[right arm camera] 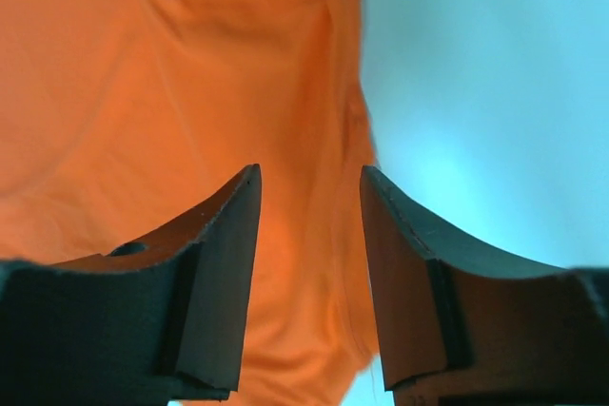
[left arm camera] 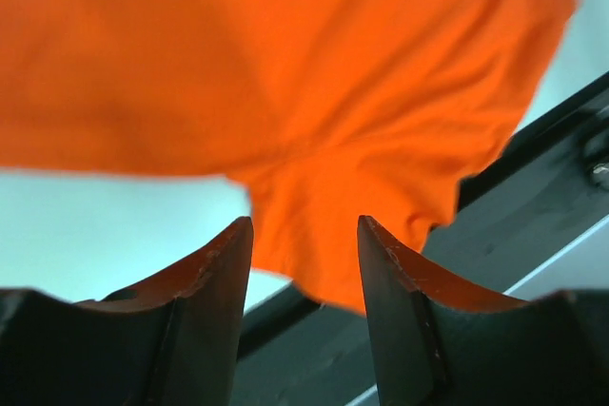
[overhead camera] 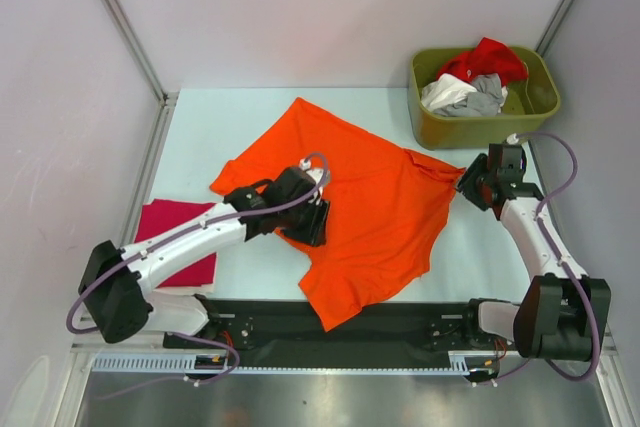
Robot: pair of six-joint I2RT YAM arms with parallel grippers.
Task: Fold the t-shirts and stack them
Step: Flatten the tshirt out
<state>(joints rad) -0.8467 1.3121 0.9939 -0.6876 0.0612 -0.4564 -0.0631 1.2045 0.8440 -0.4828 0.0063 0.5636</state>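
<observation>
A large bright orange t-shirt (overhead camera: 380, 207) lies spread and rumpled across the middle of the table. My left gripper (overhead camera: 314, 225) hovers over its left part. It is open in the left wrist view (left arm camera: 304, 225), with the orange cloth (left arm camera: 314, 92) beyond the tips and nothing between the fingers. My right gripper (overhead camera: 466, 185) sits at the shirt's right corner. It is also open (right arm camera: 309, 173), its jaws apart over the shirt's edge (right arm camera: 190, 92). A folded magenta-red t-shirt (overhead camera: 170, 232) lies at the left. Red (overhead camera: 490, 57), white (overhead camera: 445, 92) and grey (overhead camera: 482, 99) t-shirts are heaped in the bin.
The olive-green bin (overhead camera: 440, 129) stands at the back right, close behind my right gripper. A black base rail (overhead camera: 400, 322) runs along the near edge, with one of the shirt's sleeves draped on it. White walls close in the table on the left, back and right.
</observation>
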